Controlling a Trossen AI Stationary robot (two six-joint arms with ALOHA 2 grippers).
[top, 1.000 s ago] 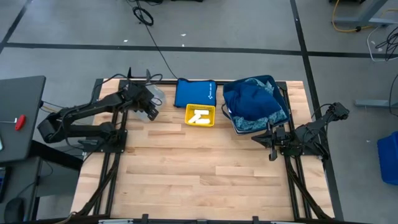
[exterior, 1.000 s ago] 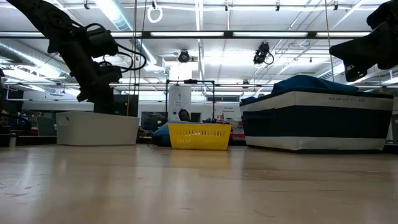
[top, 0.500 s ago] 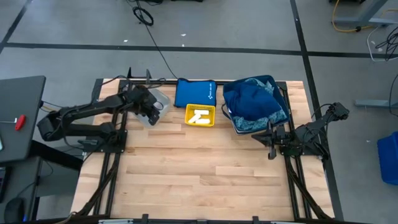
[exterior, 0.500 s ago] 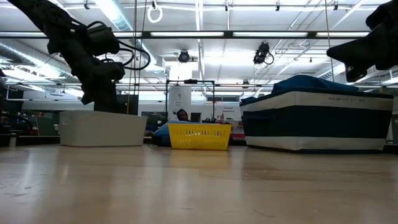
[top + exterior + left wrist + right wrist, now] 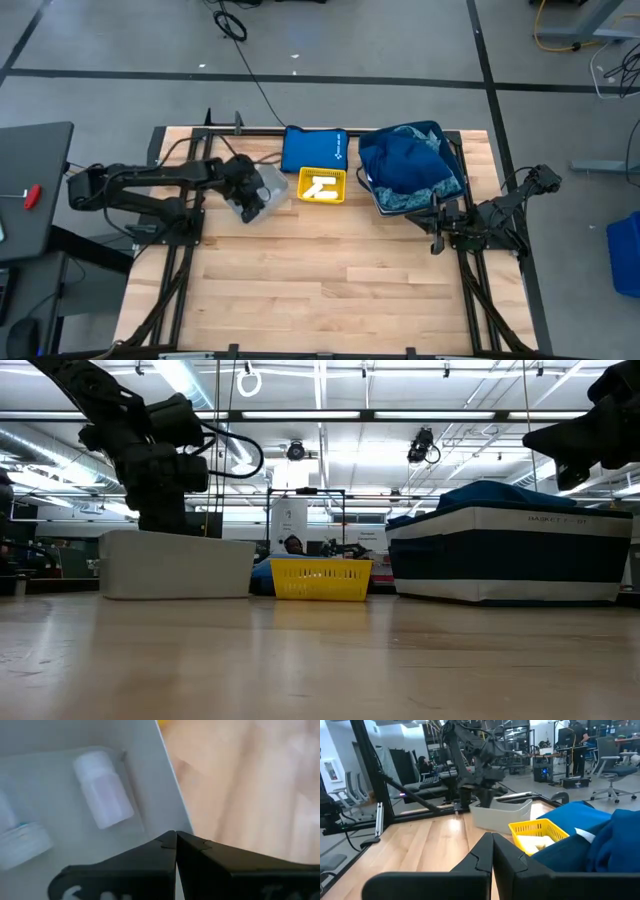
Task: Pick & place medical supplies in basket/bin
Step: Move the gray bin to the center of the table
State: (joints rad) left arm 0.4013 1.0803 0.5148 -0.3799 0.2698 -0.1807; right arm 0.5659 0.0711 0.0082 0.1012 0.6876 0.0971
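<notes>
Left gripper (image 5: 248, 196): we see it over the clear bin, near the table's 10 o'clock. In the left wrist view its fingers (image 5: 150, 862) meet tip to tip at the bin's wall; we log them as clenched on that rim.

Clear bin (image 5: 262, 188): sits just beside the yellow basket, on its 9 o'clock side. In the low view it rests flat on the table (image 5: 330, 270).

Vials: one white vial (image 5: 102, 787) lies on its side inside the bin; a second, with a teal mark (image 5: 20, 837), lies near it, partly cut off.

Yellow basket (image 5: 322, 185): at the table's 12 o'clock, holding white rolls (image 5: 322, 188).

Blue pouch (image 5: 312, 149): flat, touching the basket's far edge.

Dark-blue cloth (image 5: 408, 160): heaped in the large bin (image 5: 510, 565) at 2 o'clock; patterned light-blue cloth (image 5: 410, 200) shows at its near edge.

Right gripper (image 5: 437, 232): waits at the table's 3 o'clock edge, just beside the large bin. Its fingers (image 5: 475, 857) are pressed together, holding nothing.
</notes>
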